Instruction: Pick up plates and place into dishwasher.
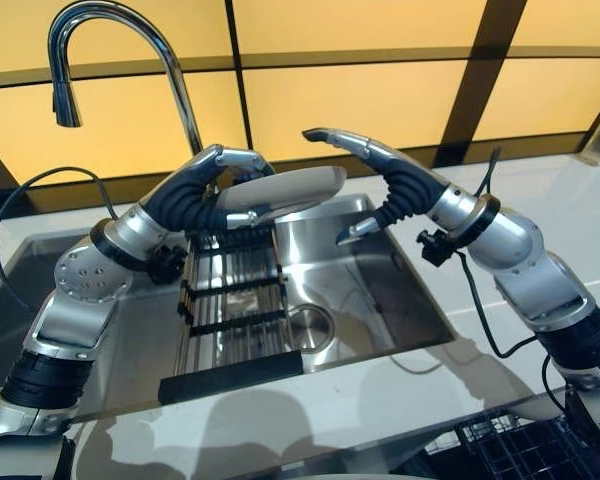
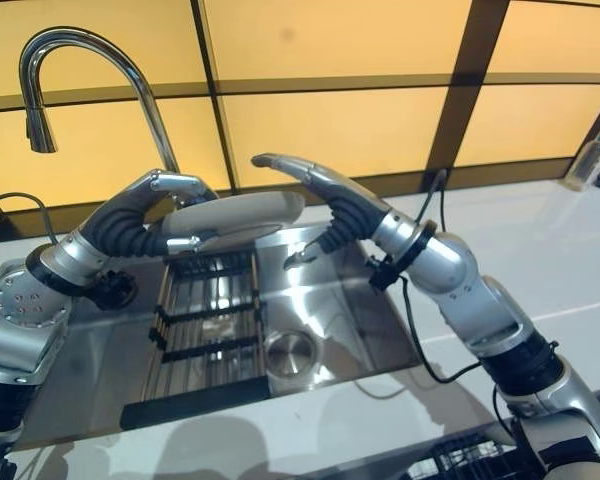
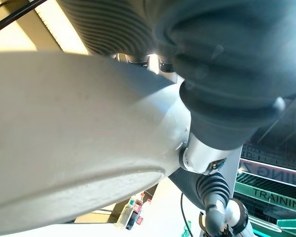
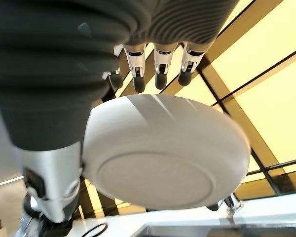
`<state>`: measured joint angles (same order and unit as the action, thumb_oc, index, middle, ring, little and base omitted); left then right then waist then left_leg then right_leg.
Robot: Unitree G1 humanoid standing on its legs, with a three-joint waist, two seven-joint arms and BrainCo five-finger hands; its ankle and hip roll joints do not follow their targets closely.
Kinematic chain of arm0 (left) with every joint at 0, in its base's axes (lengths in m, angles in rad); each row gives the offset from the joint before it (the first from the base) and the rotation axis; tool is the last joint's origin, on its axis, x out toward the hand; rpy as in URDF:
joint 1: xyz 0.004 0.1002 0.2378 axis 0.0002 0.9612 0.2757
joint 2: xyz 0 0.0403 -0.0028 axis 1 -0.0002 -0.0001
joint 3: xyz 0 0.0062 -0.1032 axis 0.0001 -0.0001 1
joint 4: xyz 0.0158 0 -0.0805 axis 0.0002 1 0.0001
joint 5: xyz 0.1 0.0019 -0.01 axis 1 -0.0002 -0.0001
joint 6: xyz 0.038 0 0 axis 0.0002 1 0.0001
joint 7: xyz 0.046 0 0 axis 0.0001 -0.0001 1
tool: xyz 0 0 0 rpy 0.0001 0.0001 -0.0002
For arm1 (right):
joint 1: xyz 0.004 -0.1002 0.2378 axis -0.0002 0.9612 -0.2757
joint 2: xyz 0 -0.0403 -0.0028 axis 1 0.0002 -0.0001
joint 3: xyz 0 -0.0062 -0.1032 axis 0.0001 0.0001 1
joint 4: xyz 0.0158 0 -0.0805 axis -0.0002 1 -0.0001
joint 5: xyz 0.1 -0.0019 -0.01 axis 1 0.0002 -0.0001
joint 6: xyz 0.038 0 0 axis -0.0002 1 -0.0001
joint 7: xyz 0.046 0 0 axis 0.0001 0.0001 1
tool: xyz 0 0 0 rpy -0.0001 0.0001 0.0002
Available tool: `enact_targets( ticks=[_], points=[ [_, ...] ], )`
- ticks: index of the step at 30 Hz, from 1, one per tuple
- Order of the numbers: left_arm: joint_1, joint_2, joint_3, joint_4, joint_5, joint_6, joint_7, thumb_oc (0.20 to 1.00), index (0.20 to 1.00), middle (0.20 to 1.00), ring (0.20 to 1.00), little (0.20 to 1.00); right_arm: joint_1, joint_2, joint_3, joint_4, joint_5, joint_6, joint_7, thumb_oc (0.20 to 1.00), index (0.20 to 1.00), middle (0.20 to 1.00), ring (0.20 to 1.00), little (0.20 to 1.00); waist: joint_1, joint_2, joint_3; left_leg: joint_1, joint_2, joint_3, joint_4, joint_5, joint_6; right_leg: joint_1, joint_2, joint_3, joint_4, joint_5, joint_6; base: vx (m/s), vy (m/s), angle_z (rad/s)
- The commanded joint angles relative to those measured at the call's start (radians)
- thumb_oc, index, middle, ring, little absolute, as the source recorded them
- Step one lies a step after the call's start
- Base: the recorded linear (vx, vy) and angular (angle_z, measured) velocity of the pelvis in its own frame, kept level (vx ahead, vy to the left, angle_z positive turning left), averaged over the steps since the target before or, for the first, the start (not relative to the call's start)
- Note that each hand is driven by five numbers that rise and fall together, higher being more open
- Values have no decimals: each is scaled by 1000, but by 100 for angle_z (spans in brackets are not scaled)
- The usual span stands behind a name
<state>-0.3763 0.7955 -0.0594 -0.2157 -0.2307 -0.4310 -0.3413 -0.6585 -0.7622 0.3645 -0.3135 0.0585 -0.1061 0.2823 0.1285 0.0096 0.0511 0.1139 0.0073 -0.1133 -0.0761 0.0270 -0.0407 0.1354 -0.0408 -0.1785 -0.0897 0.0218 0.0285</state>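
Here, in your left eye view, the left hand [image 1: 223, 175] holds a pale plate [image 1: 280, 192] up over the sink [image 1: 380, 290], its fingers curled over the plate's top edge and its thumb under it. The right hand [image 1: 380, 170] hangs just beside the plate's far edge with fingers stretched out straight and thumb spread below (whether it touches the rim, you cannot tell). Under the plate a slatted rack [image 1: 230, 300] lies across the sink, next to the round drain [image 1: 310, 325], and a curved faucet [image 1: 110, 40] rises behind.

In your right eye view the same plate [image 2: 230, 215] sits level between both hands, and two bottles [image 2: 592, 155] stand on the white counter [image 2: 540, 250] well off to the right.

Your left wrist view shows the plate's underside [image 3: 74, 138] very close, pressed against the hand's dark cover.

Your right wrist view shows the plate's round base [image 4: 163, 163] past the hand's straight, dark-tipped fingers [image 4: 160, 69], which stand apart from one another.
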Motion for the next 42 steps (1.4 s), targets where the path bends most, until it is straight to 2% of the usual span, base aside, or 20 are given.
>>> enact_targets(
  ticks=[1,5,18,19,21,22,26,31,42],
  points=[
    [-123,-11,-44,24,-55,-6,-8,200,200,200,200,200,-93,15,39,-47,-5,18,-36,1000,1000,1000,1000,1000,16,-25,-58,-41,-33,-17,22,-66,13,-14,-5,-47,142,-164,23,0,0,0],
    [-143,-10,-59,42,-59,-8,-17,200,200,200,200,200,-115,24,56,-34,7,22,-3,1000,1000,1000,1000,1000,14,-23,-60,-41,-32,-18,19,-63,12,-11,-5,-46,141,-166,22,0,0,0],
    [-125,-28,-49,28,-57,12,-3,200,200,200,200,200,-89,15,67,-39,-19,93,65,1000,1000,1000,1000,1000,13,-21,-55,-39,-31,-19,21,-59,14,-9,-6,-47,144,-165,17,0,0,0],
    [-124,-28,-50,29,-56,13,-1,200,200,200,200,200,-89,14,70,-38,-25,102,73,642,642,642,642,642,12,-21,-55,-39,-31,-19,20,-59,14,-8,-7,-47,144,-165,17,0,0,0],
    [-120,-25,-45,30,-56,13,0,200,200,200,200,200,-87,8,76,-31,-33,118,102,253,253,253,253,253,13,-22,-55,-39,-31,-19,20,-58,14,-8,-8,-47,146,-166,18,0,0,0],
    [-118,-21,-40,31,-59,12,1,200,200,200,200,200,-84,-1,82,-28,-45,128,133,200,200,200,200,200,12,-23,-54,-38,-32,-20,18,-56,14,-8,-9,-48,147,-166,18,0,0,0],
    [-112,-12,-33,18,-61,20,10,200,200,200,200,200,-87,-29,97,-31,-55,154,140,200,200,200,200,200,14,-27,-53,-37,-31,-19,17,-55,12,-6,-11,-53,149,-167,17,0,0,0],
    [-101,-22,-28,16,-52,16,12,200,200,200,200,200,-85,-21,93,-26,-66,182,136,200,200,200,200,200,14,-27,-52,-35,-32,-19,18,-55,13,-6,-12,-53,154,-168,17,0,0,0],
    [-80,-34,-17,16,-46,10,18,200,200,200,200,200,-61,-9,72,-25,-74,180,116,200,200,200,200,200,12,-24,-50,-28,-31,-14,14,-55,16,-4,-14,-48,159,-169,20,0,0,0]
  ],
)
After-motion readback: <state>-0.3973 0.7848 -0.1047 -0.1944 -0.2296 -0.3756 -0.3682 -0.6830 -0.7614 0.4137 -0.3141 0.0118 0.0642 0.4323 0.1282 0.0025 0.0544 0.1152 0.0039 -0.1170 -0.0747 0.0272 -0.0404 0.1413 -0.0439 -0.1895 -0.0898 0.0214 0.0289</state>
